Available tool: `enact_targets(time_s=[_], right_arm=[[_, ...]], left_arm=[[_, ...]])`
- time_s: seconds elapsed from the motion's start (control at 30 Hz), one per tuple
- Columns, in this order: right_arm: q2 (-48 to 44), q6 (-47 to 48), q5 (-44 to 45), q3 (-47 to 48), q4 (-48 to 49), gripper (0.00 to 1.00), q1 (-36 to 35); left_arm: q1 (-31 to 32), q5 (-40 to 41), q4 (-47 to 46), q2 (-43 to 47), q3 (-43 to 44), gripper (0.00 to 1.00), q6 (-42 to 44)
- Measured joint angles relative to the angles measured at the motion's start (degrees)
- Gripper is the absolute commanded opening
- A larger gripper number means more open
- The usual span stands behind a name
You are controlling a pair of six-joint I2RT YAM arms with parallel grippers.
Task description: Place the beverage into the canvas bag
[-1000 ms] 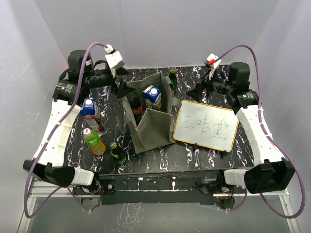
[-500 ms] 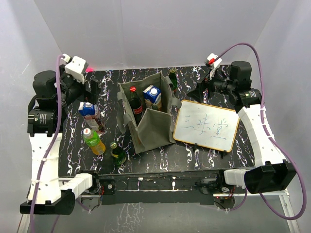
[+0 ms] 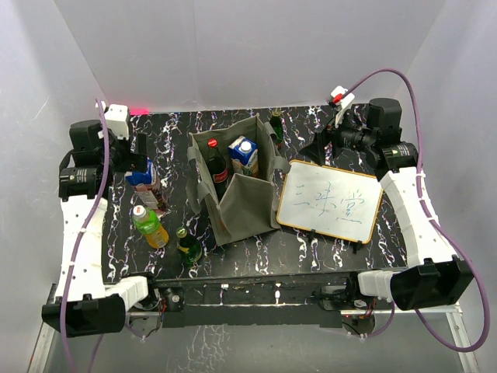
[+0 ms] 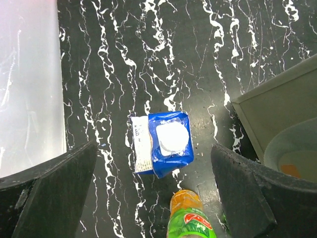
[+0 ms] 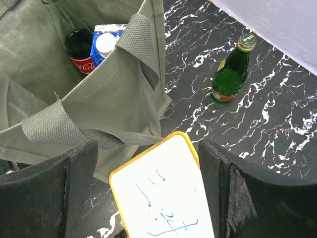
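My empty left fingers (image 4: 54,193) hover wide over the blue carton (image 4: 163,144) beside the canvas bag (image 4: 282,104); probably light and crushable, best pinched across its flat sides.

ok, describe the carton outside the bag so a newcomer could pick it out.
Start at the olive-grey canvas bag at the centre; a cluster of drinks stands to its left. At the cluster's far end is the blue-and-white carton with a round white cap. It is the only box there, beside the green-labelled orange drink bottle and a green glass bottle.
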State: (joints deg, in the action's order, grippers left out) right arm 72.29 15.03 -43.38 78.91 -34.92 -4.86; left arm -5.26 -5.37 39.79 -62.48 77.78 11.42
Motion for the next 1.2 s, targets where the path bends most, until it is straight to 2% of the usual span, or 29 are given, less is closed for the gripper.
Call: enact_targets(time_s=[0.37, 0.5, 0.63, 0.83, 0.97, 1.0, 1.07, 1.2], right_arm=[[-0.07, -0.07, 0.13, -1.68, 0.44, 0.85, -0.02], [-0.24, -0.09, 0.13, -3.02, 0.46, 0.85, -0.04], [-0.22, -0.09, 0.11, -3.39, 0.52, 0.85, -0.07], [-0.22, -0.09, -0.04, -3.45, 0.68, 0.85, -0.13], [-0.22, -0.11, -0.09, -3.74, 0.81, 0.85, -0.26], [-0.22, -0.11, -0.07, -3.78, 0.83, 0.85, -0.28], [-0.24, -0.11, -0.07, -3.78, 0.85, 0.84, -0.28], [-0.26, -0.11, -0.09, -3.85, 0.85, 0.85, -0.28]], left_arm=[[-0.04, -1.22, 1.01, -9.03, -3.3, 0.97, -1.66], [-0.04, -1.64, 1.07, -9.16, -6.05, 0.88, -2.19], [-0.04, -2.89, 1.03, -9.14, -7.89, 0.77, -2.43], [-0.07, -3.56, 0.87, -9.14, -8.26, 0.53, -2.27], [-0.24, -4.31, 0.44, -9.11, -8.24, 0.24, -1.68], [-0.28, -4.5, 0.46, -9.11, -8.13, 0.19, -1.42], [-0.37, -4.94, 0.9, -8.94, -7.34, 0.01, -0.87], [-0.44, -6.19, 2.14, -7.93, -6.25, 0.0, -0.39]])
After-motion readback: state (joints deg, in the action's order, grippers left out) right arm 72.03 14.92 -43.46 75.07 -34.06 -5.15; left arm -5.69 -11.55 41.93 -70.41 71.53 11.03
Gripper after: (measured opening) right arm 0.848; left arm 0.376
